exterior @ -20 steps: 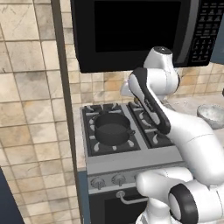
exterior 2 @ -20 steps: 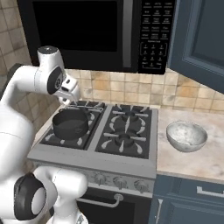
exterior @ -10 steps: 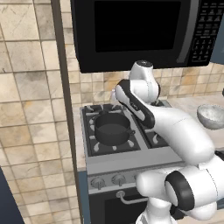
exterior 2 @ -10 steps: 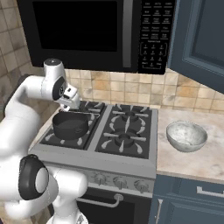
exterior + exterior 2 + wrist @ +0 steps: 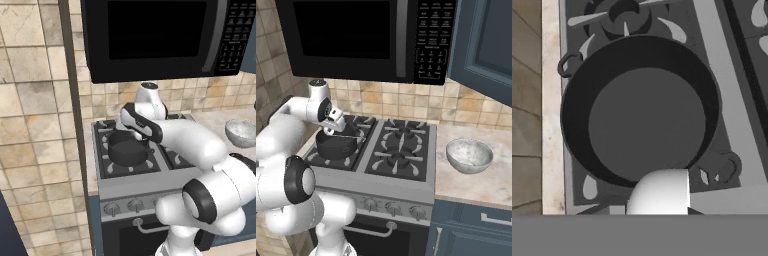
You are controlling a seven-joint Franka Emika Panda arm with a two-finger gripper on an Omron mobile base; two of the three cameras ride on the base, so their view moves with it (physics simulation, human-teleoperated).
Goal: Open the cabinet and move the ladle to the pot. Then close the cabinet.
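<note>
Gripper (image 5: 336,129) poised directly above the round black two-handled pot (image 5: 577,115) on the stove's (image 5: 401,150) front-left burner, jaws closed tight on what appears to be the pale metal ladle (image 5: 661,192), positioned for lowering inside. The dark slate-blue wall cabinet (image 5: 481,45), upper right, stands with its door swung open, awaiting closure.

Pot (image 5: 642,115) is rendered dark grey to black, inside paler grey. Stove (image 5: 396,150) is shown grey with black grates. Microwave (image 5: 356,35) is seen black. Cabinet (image 5: 486,45) at upper right is coloured slate-blue. Bowl (image 5: 469,155) is mottled grey-white. Wall tiles (image 5: 30,125) are marbled beige-tan.
</note>
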